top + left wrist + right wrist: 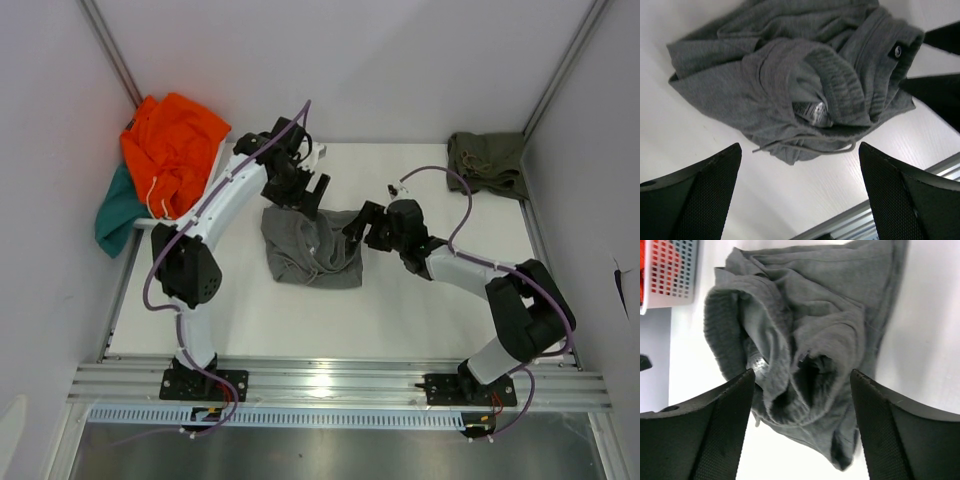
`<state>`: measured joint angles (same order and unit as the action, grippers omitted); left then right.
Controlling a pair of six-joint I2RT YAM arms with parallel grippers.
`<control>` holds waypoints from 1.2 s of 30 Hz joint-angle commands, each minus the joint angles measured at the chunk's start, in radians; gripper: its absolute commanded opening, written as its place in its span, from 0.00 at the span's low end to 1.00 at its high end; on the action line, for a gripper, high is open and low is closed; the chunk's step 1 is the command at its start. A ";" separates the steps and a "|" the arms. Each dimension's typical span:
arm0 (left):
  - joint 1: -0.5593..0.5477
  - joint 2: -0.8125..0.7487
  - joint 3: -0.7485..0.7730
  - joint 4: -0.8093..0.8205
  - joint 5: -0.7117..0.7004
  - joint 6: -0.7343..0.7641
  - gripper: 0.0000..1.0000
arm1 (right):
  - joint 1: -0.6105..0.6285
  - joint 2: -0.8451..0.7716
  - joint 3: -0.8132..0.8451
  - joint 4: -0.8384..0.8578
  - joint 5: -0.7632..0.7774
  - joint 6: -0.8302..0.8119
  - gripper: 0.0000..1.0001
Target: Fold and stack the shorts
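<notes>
The grey shorts point(312, 248) lie crumpled in the middle of the white table, waistband and drawstring showing in the left wrist view point(805, 85) and the right wrist view point(805, 335). The olive green shorts point(488, 160) lie folded at the far right corner. My left gripper point(312, 190) is open and empty above the grey shorts' far edge; its fingers point(700, 195) frame the drawstring. My right gripper point(362, 224) is open and empty at the grey shorts' right edge; its fingers point(710, 430) straddle the bunched waistband without touching it.
An orange garment point(172, 150) lies heaped in a white basket point(675, 272) at the far left, with a teal garment point(118, 208) hanging below it. Grey walls close in on both sides. A metal rail point(340, 385) runs along the near edge.
</notes>
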<state>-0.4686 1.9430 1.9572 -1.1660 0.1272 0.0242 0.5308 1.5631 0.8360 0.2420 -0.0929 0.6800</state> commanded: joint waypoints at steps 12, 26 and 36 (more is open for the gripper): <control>-0.007 0.162 0.112 0.017 -0.072 -0.135 0.99 | 0.060 0.153 0.124 -0.041 0.074 0.030 0.46; -0.045 0.247 0.166 0.071 -0.078 -0.240 0.99 | 0.067 0.155 0.115 -0.043 0.176 0.023 0.00; -0.061 0.271 0.148 0.124 -0.159 -0.357 0.99 | 0.072 0.169 0.114 -0.012 0.186 0.018 0.00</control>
<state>-0.5236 2.2227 2.0811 -1.0763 0.0196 -0.2584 0.5983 1.7145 0.9283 0.1970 0.0605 0.7067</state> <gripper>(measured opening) 0.993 0.009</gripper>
